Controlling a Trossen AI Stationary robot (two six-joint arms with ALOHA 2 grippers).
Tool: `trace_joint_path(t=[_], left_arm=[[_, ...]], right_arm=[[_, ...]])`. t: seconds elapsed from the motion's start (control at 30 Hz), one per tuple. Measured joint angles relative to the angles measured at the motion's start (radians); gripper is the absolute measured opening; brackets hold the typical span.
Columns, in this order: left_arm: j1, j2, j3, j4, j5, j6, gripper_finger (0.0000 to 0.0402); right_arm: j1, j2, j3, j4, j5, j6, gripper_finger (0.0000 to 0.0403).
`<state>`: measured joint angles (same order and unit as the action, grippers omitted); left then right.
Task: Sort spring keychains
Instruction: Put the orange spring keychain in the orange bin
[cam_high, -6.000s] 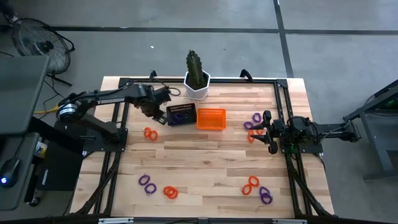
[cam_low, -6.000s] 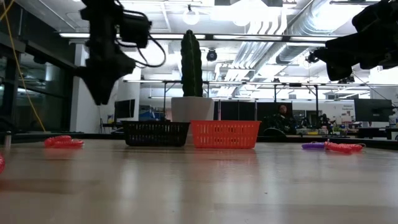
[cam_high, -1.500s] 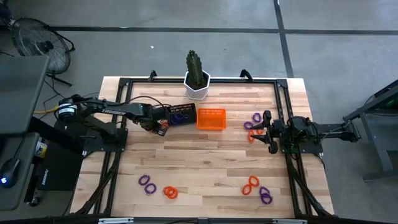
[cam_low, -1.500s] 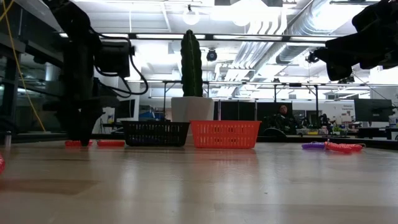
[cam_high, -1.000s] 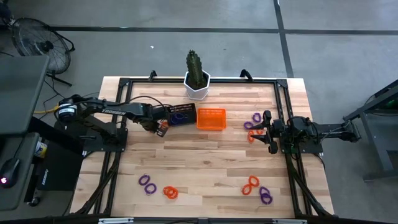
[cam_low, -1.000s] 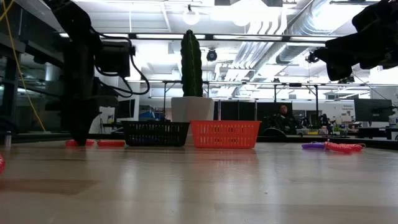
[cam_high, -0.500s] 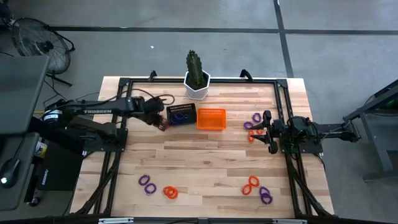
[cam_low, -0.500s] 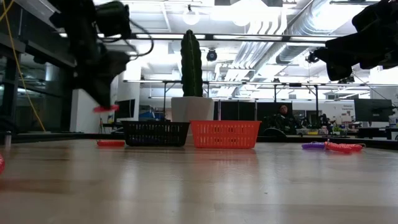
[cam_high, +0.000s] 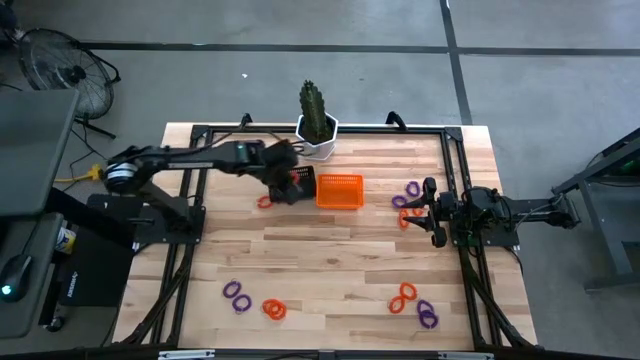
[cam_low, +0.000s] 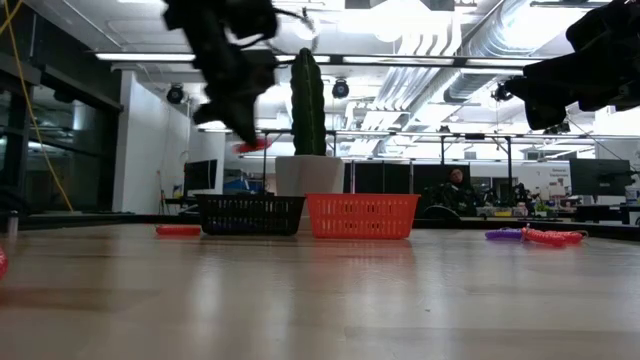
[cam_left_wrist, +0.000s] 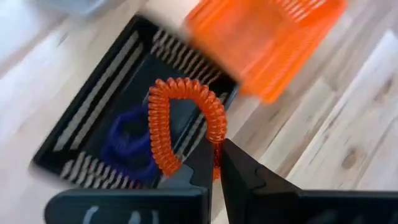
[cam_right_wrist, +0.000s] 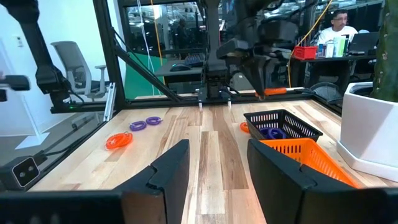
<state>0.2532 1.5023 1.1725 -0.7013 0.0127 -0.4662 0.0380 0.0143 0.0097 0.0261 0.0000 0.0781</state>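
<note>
My left gripper (cam_high: 289, 186) hangs above the black mesh basket (cam_left_wrist: 99, 124), shut on an orange spring keychain (cam_left_wrist: 180, 115). Two purple keychains lie inside that basket. The orange mesh basket (cam_high: 340, 190) stands beside it on the right. Another orange keychain (cam_high: 264, 202) lies flat on the table left of the black basket. More purple and orange keychains lie by my right gripper (cam_high: 432, 212), which stands open over the table's right side, and along the near edge (cam_high: 273, 308). My left gripper pinches one spot of the orange coil's loop (cam_left_wrist: 216, 138) between its two fingertips. The fingers come from above, slanting down. The keychain sticks out past the fingertips (cam_low: 252, 145), lifted well clear of the table and above the black basket.
A potted cactus (cam_high: 317, 122) in a white pot stands behind the baskets at the far edge. A black frame (cam_high: 455, 160) runs round the table top. Bare wood lies in the middle of the table (cam_high: 330, 255). A person sits in the room beyond (cam_right_wrist: 339, 25).
My left gripper has risen from the table left of the black basket with one orange keychain and has gone up and toward the table's right, over the black basket. The second orange keychain has stayed on the table.
</note>
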Motion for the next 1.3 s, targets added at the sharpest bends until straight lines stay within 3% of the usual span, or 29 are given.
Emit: trace_joint_path(t=[0.27, 0.73, 0.9, 1.3], left_arm=[[-0.027, 0.248, 0.241, -0.007, 0.077, 0.176, 0.0011], [-0.037, 0.555, 0.568, -0.063, 0.109, 0.238, 0.0013], [-0.037, 0.562, 0.576, -0.079, 0.103, 0.261, 0.004], [-0.028, 0.562, 0.576, -0.142, 0.057, 0.285, 0.0153]], right_arm=[[0.0, 0.0, 0.0, 0.0, 0.0, 0.0, 0.0156], [0.0, 0.002, 0.0, 0.0, 0.0, 0.0, 0.0158], [0.0, 0.004, 0.0, 0.0, 0.0, 0.0, 0.0156], [0.0, 0.005, 0.0, 0.0, 0.0, 0.0, 0.0158]])
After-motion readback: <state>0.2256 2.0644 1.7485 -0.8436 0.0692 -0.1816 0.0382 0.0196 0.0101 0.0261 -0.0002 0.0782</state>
